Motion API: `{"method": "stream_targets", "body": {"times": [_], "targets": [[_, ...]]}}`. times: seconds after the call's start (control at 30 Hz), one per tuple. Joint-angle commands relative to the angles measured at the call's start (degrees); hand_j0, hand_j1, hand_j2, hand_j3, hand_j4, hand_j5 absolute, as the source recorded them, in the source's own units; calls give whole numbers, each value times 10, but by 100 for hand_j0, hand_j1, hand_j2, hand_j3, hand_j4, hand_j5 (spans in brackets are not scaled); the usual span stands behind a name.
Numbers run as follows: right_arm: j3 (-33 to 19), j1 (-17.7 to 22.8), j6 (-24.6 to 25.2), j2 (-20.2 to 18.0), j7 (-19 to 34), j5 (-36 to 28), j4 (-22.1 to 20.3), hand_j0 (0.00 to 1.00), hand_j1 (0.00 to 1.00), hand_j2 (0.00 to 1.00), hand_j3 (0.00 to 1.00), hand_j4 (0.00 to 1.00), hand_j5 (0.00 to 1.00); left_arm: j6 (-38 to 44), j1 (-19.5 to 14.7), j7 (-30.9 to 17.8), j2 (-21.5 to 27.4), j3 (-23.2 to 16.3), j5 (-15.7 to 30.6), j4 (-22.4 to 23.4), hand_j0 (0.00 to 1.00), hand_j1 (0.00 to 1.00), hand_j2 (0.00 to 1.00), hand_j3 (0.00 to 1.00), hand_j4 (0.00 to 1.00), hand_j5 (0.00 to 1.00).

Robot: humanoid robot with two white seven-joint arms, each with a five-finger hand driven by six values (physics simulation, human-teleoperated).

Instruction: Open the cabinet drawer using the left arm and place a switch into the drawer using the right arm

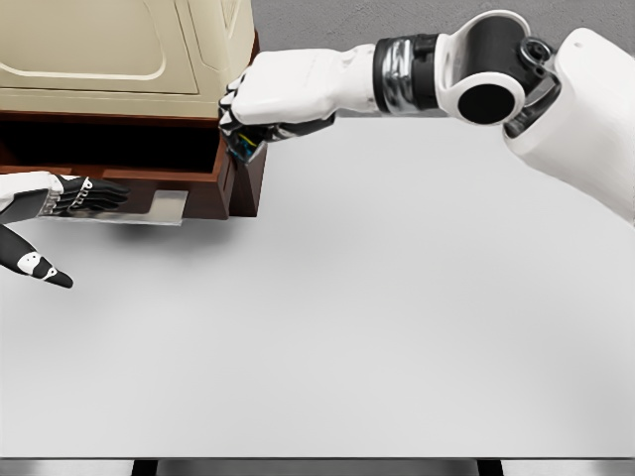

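At the left edge, the left hand (60, 203) is cut off by the frame, its fingers spread flat against the front of the open drawer (179, 188). The cabinet (119, 59) fills the upper left. The right hand (260, 109) curls around a mostly hidden switch (244, 145) at the drawer's right corner, above the white table (397, 317).

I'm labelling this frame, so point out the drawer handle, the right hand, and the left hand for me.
drawer handle (159, 207): head view, on its flat silver plate.
right hand (260, 104): head view, on the white back of the hand.
left hand (74, 194): head view, on the dark knuckles.
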Motion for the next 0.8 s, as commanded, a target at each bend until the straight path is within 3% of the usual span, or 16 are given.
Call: {"method": "stream_targets", "body": {"times": [0.0,0.77], "targets": [[6,-1,15,12,0,-2,2,42,42,42,42,42,42,2,0,-5,-1,-2,13,-2,100,100,100,100,100,100],[11,-15,63,87,0,-2,35,42,42,42,42,42,42,1,1,-5,-2,-2,14,-2,100,100,100,100,100,100]]}}
